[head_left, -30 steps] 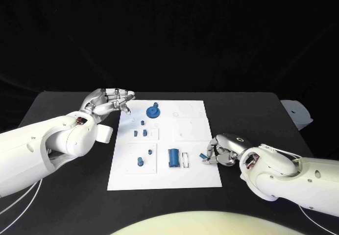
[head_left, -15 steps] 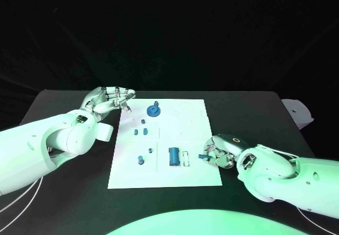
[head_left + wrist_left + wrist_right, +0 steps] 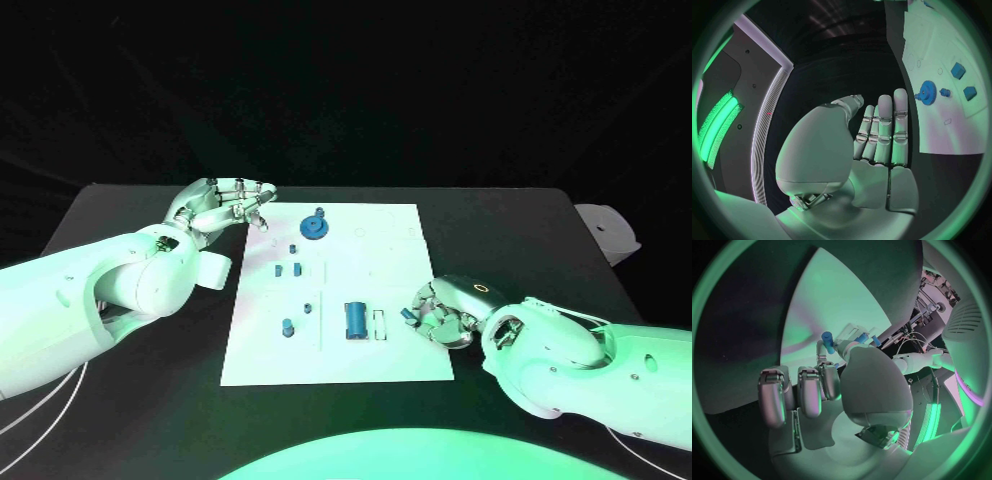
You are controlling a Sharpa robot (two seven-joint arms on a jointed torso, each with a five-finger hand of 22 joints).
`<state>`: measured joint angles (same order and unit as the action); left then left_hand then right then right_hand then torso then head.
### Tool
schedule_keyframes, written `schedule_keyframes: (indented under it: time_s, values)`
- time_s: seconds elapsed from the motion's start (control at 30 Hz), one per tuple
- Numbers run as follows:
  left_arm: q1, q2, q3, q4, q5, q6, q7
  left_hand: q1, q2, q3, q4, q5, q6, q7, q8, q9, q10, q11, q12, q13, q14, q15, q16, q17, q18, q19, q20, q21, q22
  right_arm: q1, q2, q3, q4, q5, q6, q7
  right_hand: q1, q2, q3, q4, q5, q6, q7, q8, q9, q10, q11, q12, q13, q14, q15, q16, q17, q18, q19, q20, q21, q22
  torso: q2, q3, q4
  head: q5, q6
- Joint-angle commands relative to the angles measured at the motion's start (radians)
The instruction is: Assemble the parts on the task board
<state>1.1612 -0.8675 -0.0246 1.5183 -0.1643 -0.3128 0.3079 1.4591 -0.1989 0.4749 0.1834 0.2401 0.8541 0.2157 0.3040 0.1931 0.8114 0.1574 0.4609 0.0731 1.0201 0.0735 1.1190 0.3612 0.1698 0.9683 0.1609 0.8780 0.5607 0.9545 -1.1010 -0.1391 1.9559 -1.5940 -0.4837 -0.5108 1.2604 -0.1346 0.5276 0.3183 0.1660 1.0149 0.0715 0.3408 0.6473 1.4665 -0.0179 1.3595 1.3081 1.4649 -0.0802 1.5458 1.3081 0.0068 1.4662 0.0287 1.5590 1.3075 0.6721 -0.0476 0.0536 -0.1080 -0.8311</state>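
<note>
The worktop (image 3: 130, 215) is black and carries the white board (image 3: 389, 355) at its middle. The left hand (image 3: 219, 208) hangs over the worktop just off the board's far left corner; its fingers (image 3: 886, 127) lie straight and close together, and it holds nothing. The right hand (image 3: 444, 312) sits at the board's right edge, near the front, and pinches a small blue part (image 3: 410, 316) between thumb and fingertips, well above the board surface; the wrist view shows the part (image 3: 827, 336) standing out past the fingertips.

On the board, a blue gear (image 3: 313, 229) sits near the far edge. A blue block (image 3: 353, 319) lies left of the right hand. Three small pieces (image 3: 287, 269) lie between gear and block, and two pegs (image 3: 296, 315) stand left of the block.
</note>
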Motion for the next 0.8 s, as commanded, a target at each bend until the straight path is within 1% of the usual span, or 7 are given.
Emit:
schedule_keyframes:
  time_s: [0.03,0.2,0.37,0.6,0.67,0.77,0.8]
  values:
    - [0.0,0.002,0.001,0.003,0.003,0.011,0.005,-0.01,0.002,0.006,-0.003,-0.001,-0.007,-0.002,0.007,0.002,-0.006,-0.003,0.005,0.001,-0.005,0.001,0.003,-0.001,0.015,-0.008,0.0,-0.007,-0.002,0.003,0.019,0.0,0.006,0.078,-0.03,-0.01,-0.014,-0.006,0.193,-0.196,-0.003,0.013,-0.007,0.016,0.017,0.032,0.005,0.002,0.143,0.092,0.004,-0.001,0.195,-0.005,0.102,0.002,0.003,0.261,0.002,-0.0001,-0.0005,0.002,0.0]
    - [0.0,0.003,0.001,0.003,0.003,0.012,0.004,-0.01,0.002,0.006,-0.003,-0.001,-0.007,-0.002,0.007,0.002,-0.006,-0.003,0.005,0.001,-0.005,0.001,0.003,-0.001,0.015,-0.008,0.0,-0.007,-0.002,0.006,0.051,0.0,-0.005,0.144,-0.05,-0.012,-0.039,-0.016,0.187,-0.2,-0.001,0.013,-0.009,0.019,0.022,0.033,0.004,0.003,0.144,0.092,0.003,-0.001,0.193,-0.004,0.101,0.001,-0.001,0.26,0.002,-0.0007,-0.0007,0.001,-0.001]
    - [0.0,0.003,0.001,0.004,0.003,0.014,0.003,-0.01,0.002,0.006,-0.003,-0.001,-0.007,-0.002,0.007,0.002,-0.006,-0.003,0.005,0.001,-0.005,0.001,0.003,-0.001,0.015,-0.008,0.0,-0.007,-0.002,0.007,0.076,0.0,-0.012,0.196,-0.062,-0.015,-0.067,-0.022,0.175,-0.199,0.005,0.015,-0.012,0.023,0.028,0.034,0.001,0.004,0.145,0.092,0.001,-0.001,0.194,-0.004,0.101,0.0,0.0,0.26,0.003,0.0001,0.0001,0.003,-0.002]
    - [0.0,0.003,0.001,0.005,0.003,0.015,0.002,-0.011,0.002,0.007,-0.005,-0.001,-0.007,-0.002,0.009,0.002,-0.009,-0.003,0.007,0.001,-0.006,0.001,0.004,-0.001,0.015,-0.008,0.0,-0.007,-0.002,0.006,0.11,0.001,-0.033,0.243,-0.019,-0.018,-0.114,-0.024,0.14,-0.19,0.032,0.026,-0.018,0.029,0.034,0.038,-0.004,0.014,0.151,0.093,-0.003,0.0,0.198,-0.006,0.103,-0.004,0.006,0.262,0.003,0.0005,-0.0008,0.006,0.0]
    - [0.0,0.003,0.001,0.005,0.003,0.015,0.002,-0.011,0.002,0.007,-0.005,-0.001,-0.007,-0.002,0.009,0.002,-0.009,-0.003,0.007,0.001,-0.006,0.001,0.004,-0.001,0.015,-0.008,0.0,-0.007,-0.002,0.006,0.118,0.001,-0.039,0.249,-0.012,-0.018,-0.137,-0.021,0.124,-0.178,0.037,0.03,-0.019,0.03,0.035,0.039,-0.005,0.016,0.152,0.093,-0.004,0.001,0.2,-0.006,0.104,-0.005,0.009,0.262,0.004,0.0021,-0.0008,0.007,-0.002]
    - [0.0,0.002,0.001,0.006,0.003,0.014,0.002,-0.011,0.002,0.007,-0.005,-0.001,-0.007,-0.002,0.009,0.002,-0.009,-0.003,0.007,0.001,-0.006,0.001,0.004,-0.001,0.015,-0.008,0.0,-0.007,-0.002,0.006,0.126,0.001,-0.045,0.254,-0.006,-0.019,-0.162,-0.019,0.107,-0.164,0.037,0.033,-0.02,0.029,0.035,0.04,-0.005,0.017,0.154,0.094,-0.005,0.002,0.201,-0.006,0.104,-0.006,0.009,0.263,0.004,0.0021,-0.001,0.007,-0.004]
    - [0.0,0.002,0.001,0.006,0.003,0.014,0.002,-0.011,0.002,0.007,-0.005,-0.001,-0.007,-0.002,0.009,0.002,-0.009,-0.003,0.007,0.001,-0.006,0.001,0.004,-0.001,0.015,-0.008,0.0,-0.007,-0.002,0.006,0.128,0.001,-0.047,0.255,-0.005,-0.019,-0.173,-0.017,0.101,-0.156,0.036,0.035,-0.02,0.029,0.034,0.04,-0.005,0.017,0.154,0.094,-0.005,0.002,0.202,-0.006,0.104,-0.006,0.01,0.263,0.003,0.0013,-0.0011,0.006,-0.004]
